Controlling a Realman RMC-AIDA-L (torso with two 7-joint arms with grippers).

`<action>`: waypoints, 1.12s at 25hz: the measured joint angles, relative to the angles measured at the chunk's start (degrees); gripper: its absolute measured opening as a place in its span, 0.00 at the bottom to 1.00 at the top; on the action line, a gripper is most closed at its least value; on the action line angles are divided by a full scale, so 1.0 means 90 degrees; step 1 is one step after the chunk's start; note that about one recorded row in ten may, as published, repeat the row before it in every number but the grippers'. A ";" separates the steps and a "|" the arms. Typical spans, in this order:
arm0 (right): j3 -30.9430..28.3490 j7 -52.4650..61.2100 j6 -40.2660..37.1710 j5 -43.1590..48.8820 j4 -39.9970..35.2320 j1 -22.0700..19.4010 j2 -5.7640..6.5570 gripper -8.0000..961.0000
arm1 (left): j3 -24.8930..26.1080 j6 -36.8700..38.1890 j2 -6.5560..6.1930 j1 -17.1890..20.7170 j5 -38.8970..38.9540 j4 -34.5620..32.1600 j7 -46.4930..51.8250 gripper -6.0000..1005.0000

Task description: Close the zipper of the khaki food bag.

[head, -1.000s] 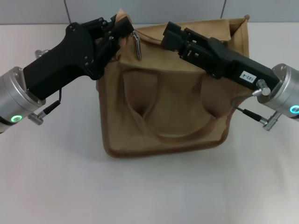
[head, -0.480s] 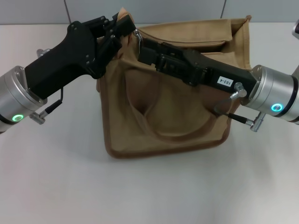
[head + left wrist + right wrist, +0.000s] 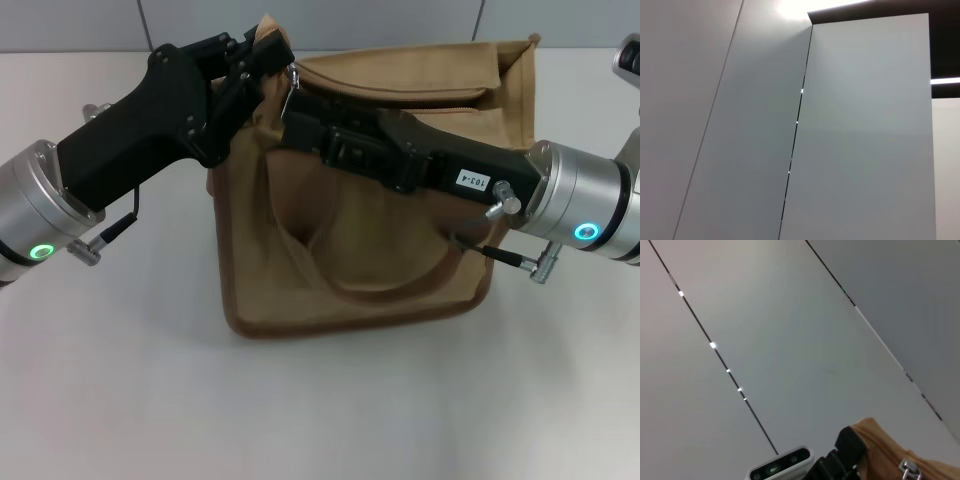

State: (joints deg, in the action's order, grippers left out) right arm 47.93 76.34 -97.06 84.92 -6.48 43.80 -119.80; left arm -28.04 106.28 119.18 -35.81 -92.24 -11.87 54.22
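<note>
Khaki food bag (image 3: 350, 260) mid-frame on white tabletop (image 3: 320, 410), left claw (image 3: 262, 55) clamped narrow on its upper-left corner, right claw (image 3: 292, 100) at the silver zipper (image 3: 290, 80) pull there, opening impossible to tell.

The white surface (image 3: 330, 410) in front of the khaki food bag (image 3: 370, 255) lies open, as do the strips to either side of it. Above the bag the room is tight: the left gripper (image 3: 262, 55) sits at the bag's upper left corner, and the right gripper (image 3: 295, 100) stretches across the bag's front from the right, its arm barring that face. The two tips crowd close beside the zipper's silver pull tab (image 3: 290, 78).
</note>
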 joint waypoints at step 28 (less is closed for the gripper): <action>-0.0050 0.0054 0.0091 -0.0050 0.0009 0.0063 -0.0010 0.67 | -0.0034 0.0067 0.0000 -0.0004 0.0165 0.0060 -0.0008 0.11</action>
State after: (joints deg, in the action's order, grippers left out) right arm 47.47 76.82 -96.24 84.47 -6.40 44.37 -119.89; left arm -28.35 106.88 119.18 -35.85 -90.76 -11.33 54.15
